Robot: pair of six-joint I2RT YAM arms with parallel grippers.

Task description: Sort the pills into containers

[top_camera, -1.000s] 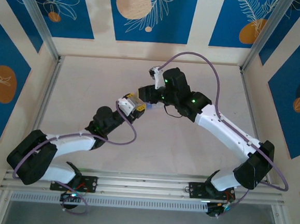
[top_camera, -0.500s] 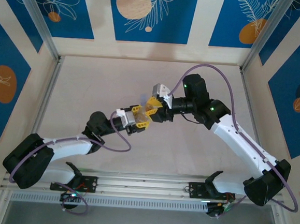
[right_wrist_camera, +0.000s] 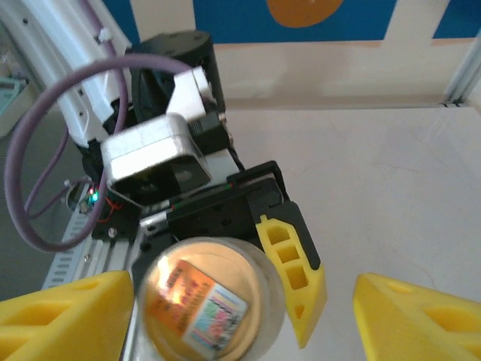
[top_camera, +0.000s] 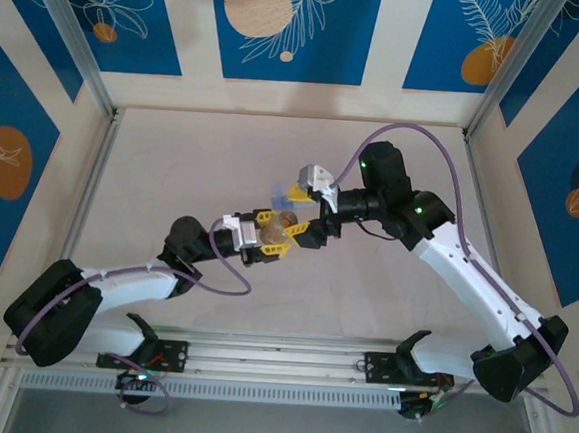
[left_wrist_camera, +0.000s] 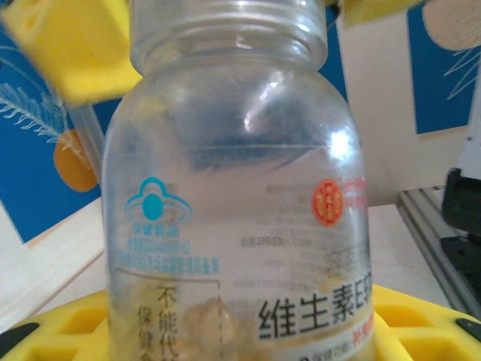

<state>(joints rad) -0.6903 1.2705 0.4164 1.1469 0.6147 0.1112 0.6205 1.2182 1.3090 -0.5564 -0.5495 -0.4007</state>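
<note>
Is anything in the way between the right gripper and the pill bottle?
Nothing visible is in the way. The right gripper is open, with a finger on each side of the bottle, which the left gripper holds.

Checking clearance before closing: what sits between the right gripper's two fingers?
A clear pill bottle, clamped by the left gripper; the right wrist view shows it.

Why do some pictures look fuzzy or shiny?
Left wrist view: the vial sits very close, its print readable, a bright glint on the glass, the yellow fingers above it blurred. Right wrist view: the vial's end and those fingers look soft. Top view: evenly lit, sharp.
</note>
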